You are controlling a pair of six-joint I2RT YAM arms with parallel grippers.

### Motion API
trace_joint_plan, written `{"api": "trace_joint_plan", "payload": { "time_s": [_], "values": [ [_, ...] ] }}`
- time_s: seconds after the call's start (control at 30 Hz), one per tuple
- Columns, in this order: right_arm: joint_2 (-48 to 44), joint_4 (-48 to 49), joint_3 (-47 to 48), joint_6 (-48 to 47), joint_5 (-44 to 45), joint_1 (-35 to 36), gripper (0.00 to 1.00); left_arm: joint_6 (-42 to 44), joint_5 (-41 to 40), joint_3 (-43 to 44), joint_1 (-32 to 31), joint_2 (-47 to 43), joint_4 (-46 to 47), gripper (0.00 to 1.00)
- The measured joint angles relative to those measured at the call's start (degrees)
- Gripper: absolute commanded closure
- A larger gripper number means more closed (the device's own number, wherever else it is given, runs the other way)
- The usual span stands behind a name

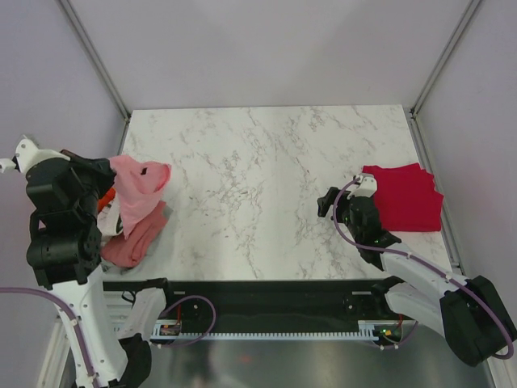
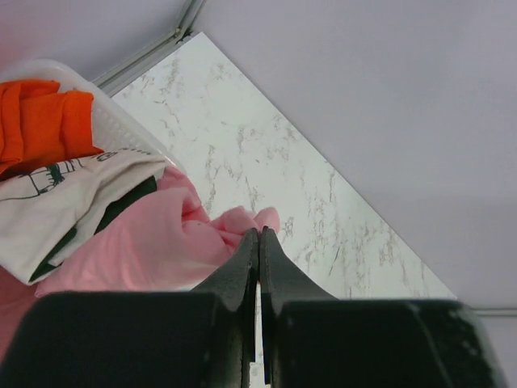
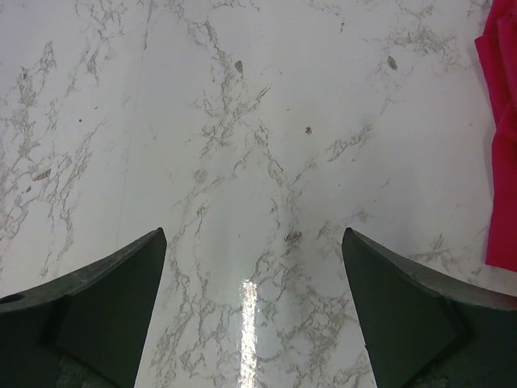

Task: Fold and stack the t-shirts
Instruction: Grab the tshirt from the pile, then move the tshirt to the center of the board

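Left gripper (image 2: 258,242): fingers pressed together on a pinch of the pink t-shirt (image 1: 139,194). The shirt hangs bunched at the left edge of the marble table (image 1: 258,162), its lower end sagging toward the near-left corner. The left wrist view shows a white basket (image 2: 121,121) beside it, holding an orange cloth (image 2: 40,121) and a white printed cloth (image 2: 56,202).

Right gripper (image 3: 252,238): jaws wide, holding nothing, low over bare marble. The red t-shirt (image 1: 404,198) lies folded flat just to its right, near the table's right edge.

Judgement: the open marble lies to the right of the pink shirt, between your two arms. You would carry it rightward to spread it. The left arm is nearer, and the right arm is free to catch the hanging end.
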Motion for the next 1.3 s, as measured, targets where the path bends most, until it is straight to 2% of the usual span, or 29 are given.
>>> {"api": "trace_joint_plan", "payload": {
  "time_s": [0.13,0.3,0.37,0.43,0.53,0.7,0.8,0.93,1.0,1.1,1.17,1.3],
  "values": [
    [0.0,-0.11,0.0,0.0,0.11,0.0,0.02,-0.09,3.91,4.24,0.0,4.02,-2.08,0.98],
    [-0.04,-0.42,0.0,-0.02,0.52,0.0,0.02,-3.32,19.76,12.5,0.0,11.85,-0.55,0.98],
    [-0.33,-0.46,0.0,0.0,0.66,0.0,0.02,-6.23,27.02,12.74,-0.55,13.66,2.71,0.98],
    [-0.87,-0.48,0.0,0.0,0.85,-0.02,0.02,-8.57,30.49,12.41,-2.67,14.73,5.18,0.98],
    [-1.92,-0.48,0.0,0.0,1.07,0.0,0.02,-10.78,31.82,13.68,-10.45,16.98,7.48,0.98],
    [-3.17,-0.57,-0.07,0.0,1.84,0.0,0.02,-13.86,32.61,20.7,-27.82,25.64,12.76,0.98],
    [-4.15,-0.57,-0.5,0.02,2.19,0.0,0.02,-14.69,31.89,29.7,-38.66,33.88,14.43,0.98],
    [-4.66,-0.79,-0.94,0.07,2.78,0.0,0.02,-16.41,32.33,43.41,-46.99,44.65,16.57,0.98],
    [-4.83,-1.01,-0.92,0.07,3.34,-0.02,0.02,-17.75,32.04,46.75,-48.17,47.43,17.86,0.98],
    [-5.29,-1.29,-0.94,0.07,3.65,0.0,0.02,-19.39,29.05,44.94,-45.92,46.49,18.71,0.98],
    [-5.42,-1.27,-0.94,0.07,3.78,-0.02,0.02,-20.96,27.65,37.35,-41.03,42.25,20.79,0.98],
    [-5.33,-1.25,-0.94,0.04,3.65,-0.02,0.02,-23.93,23.87,13.94,-28.15,31.21,23.32,0.98]
  ]
}}
